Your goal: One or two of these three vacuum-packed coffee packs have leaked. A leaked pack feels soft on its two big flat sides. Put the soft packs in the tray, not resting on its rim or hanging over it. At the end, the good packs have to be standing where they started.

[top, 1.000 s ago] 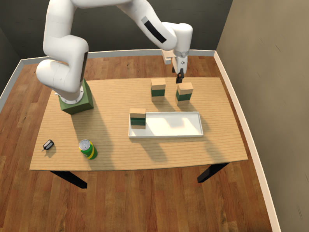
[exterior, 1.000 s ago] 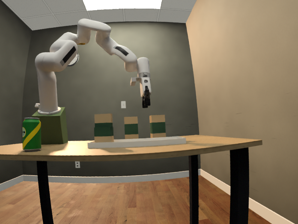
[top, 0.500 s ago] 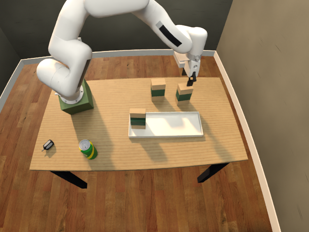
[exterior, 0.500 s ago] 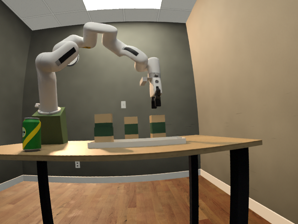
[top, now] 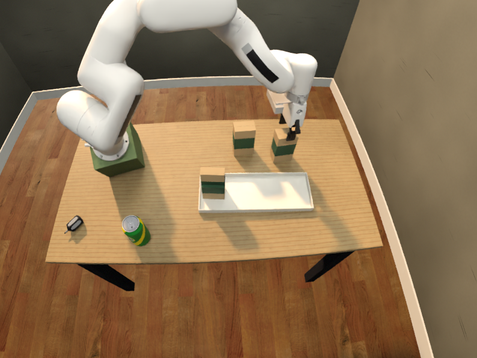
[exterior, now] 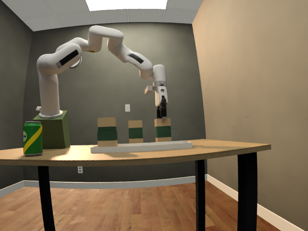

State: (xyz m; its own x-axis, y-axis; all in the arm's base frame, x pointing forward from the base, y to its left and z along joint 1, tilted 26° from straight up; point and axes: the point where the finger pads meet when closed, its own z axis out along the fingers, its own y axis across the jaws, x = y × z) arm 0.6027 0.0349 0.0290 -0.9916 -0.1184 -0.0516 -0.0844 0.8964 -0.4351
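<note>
Top view: pincer (top: 293,133) released, fingers spread wide and gripping nothing, poised right at the top edge of the far-right pack (top: 283,151). From the exterior view the fingertips look to be at or touching the pack's top (exterior: 162,122); contact cannot be confirmed. Probable reason for the wide spread: to straddle the pack across its two big flat sides for a squeeze test, though which faces the fingers line up with is not readable.

Middle pack (top: 243,138) stands upright just left of it, apart, at about the same depth on the table (top: 165,242). Both sit on the far side of the tray (top: 269,209).

Third pack (top: 212,182) stands upright inside the tray at its left end, seemingly within the rim, not hanging over. Rest of the tray floor is bare white, leaving room for a second pack if one proves soft.

Near left, well apart from the work: green can (top: 135,230) and a small dark object (top: 74,223), too small to identify. Neither obstructs the arm's path.
</note>
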